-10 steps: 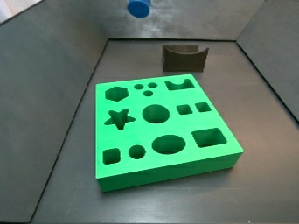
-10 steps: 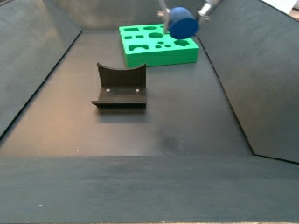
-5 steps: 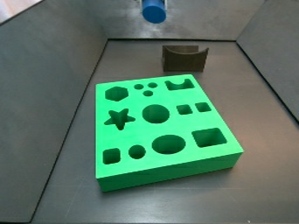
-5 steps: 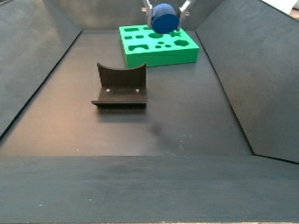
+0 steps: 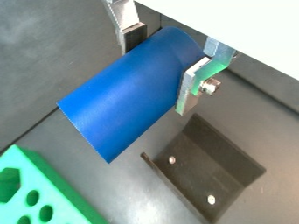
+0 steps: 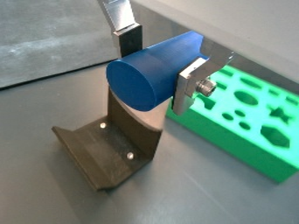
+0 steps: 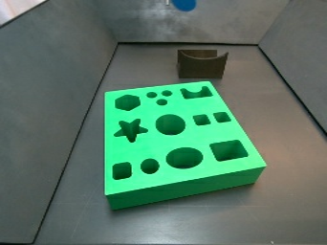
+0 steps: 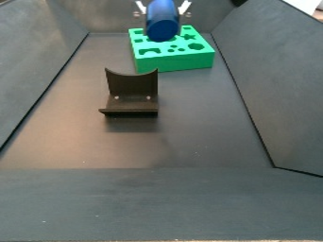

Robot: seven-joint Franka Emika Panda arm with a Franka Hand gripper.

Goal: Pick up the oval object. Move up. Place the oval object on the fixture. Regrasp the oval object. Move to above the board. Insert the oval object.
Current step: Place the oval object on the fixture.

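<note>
My gripper is shut on the oval object, a smooth blue peg lying crosswise between the silver fingers; it also shows in a wrist view. In a side view the oval object hangs high, above the floor between the fixture and the board. In a side view only its lower end shows at the top edge, above and left of the fixture. The fixture lies below the oval object in both wrist views. The green board has an oval hole.
Dark grey walls enclose the floor on all sides. The board's corner shows in both wrist views.
The gripper with the oval object has moved right and up in one side view, and left toward the fixture in the other. The board and fixture have not moved.
</note>
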